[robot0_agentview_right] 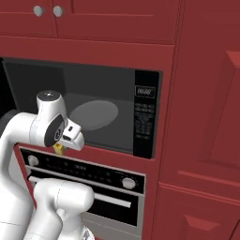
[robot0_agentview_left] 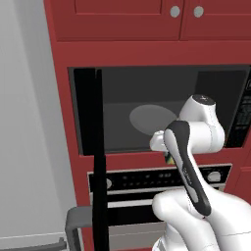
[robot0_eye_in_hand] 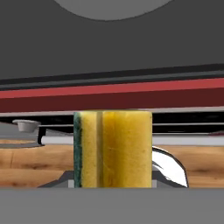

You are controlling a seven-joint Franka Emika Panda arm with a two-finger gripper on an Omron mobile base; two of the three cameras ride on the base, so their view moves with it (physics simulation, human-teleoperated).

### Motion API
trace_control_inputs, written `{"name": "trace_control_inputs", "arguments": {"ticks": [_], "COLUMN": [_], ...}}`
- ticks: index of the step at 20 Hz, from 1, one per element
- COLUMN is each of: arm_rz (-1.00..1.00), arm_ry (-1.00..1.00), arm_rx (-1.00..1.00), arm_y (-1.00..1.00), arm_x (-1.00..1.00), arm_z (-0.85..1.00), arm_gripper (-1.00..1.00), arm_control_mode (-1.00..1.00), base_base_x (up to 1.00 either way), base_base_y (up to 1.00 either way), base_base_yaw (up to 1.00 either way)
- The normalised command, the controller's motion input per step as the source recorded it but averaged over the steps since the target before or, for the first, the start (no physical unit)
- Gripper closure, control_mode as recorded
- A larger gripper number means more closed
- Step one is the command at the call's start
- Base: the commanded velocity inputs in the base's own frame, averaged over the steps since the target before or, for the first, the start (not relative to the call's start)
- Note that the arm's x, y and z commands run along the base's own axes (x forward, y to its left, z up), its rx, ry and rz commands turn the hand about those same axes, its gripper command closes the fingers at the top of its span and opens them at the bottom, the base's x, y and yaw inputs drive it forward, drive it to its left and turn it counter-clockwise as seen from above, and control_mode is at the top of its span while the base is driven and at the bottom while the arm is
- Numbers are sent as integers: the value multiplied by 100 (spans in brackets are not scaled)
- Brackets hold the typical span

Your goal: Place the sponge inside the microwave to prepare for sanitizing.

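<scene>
So the sponge (robot0_eye_in_hand: 113, 148) is a chunky yellow block, standing on end in the hand view, with a thin dark green scrubby layer running down its left edge and a faint seam a little way in from that. It's pinched in the gripper (robot0_agentview_right: 60, 148), which is closed down tight on it; from the right base view you just catch a bit of yellow poking out under the white hand.

It's hanging right at the front lip of the microwave (robot0_agentview_left: 162, 78), just below the opening and above the oven's control strip (robot0_agentview_right: 84, 173). The microwave door (robot0_agentview_left: 94, 157) is swung wide open on the left. Inside it's plain grey, with the round turntable (robot0_agentview_left: 151, 119) sitting bare in the middle of the floor.
</scene>
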Motion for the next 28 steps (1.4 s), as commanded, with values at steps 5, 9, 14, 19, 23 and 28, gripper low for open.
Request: {"name": "trace_control_inputs", "arguments": {"ticks": [5, 9, 14, 19, 23, 28], "arm_rz": [0, 0, 0, 0, 0, 0], "arm_ry": [0, 0, 0, 0, 0, 0], "arm_rx": [0, 0, 0, 0, 0, 0], "arm_y": [0, 0, 0, 0, 0, 0], "arm_x": [0, 0, 0, 0, 0, 0], "arm_z": [0, 0, 0, 0, 0, 0], "arm_gripper": [100, 100, 100, 100, 100, 100], "arm_control_mode": [100, 100, 100, 100, 100, -100], "base_base_x": [33, 30, 0, 0, 0, 0], "base_base_y": [19, 3, 0, 0, 0, 0], "base_base_yaw": [-4, -1, 0, 0, 0, 0]}}
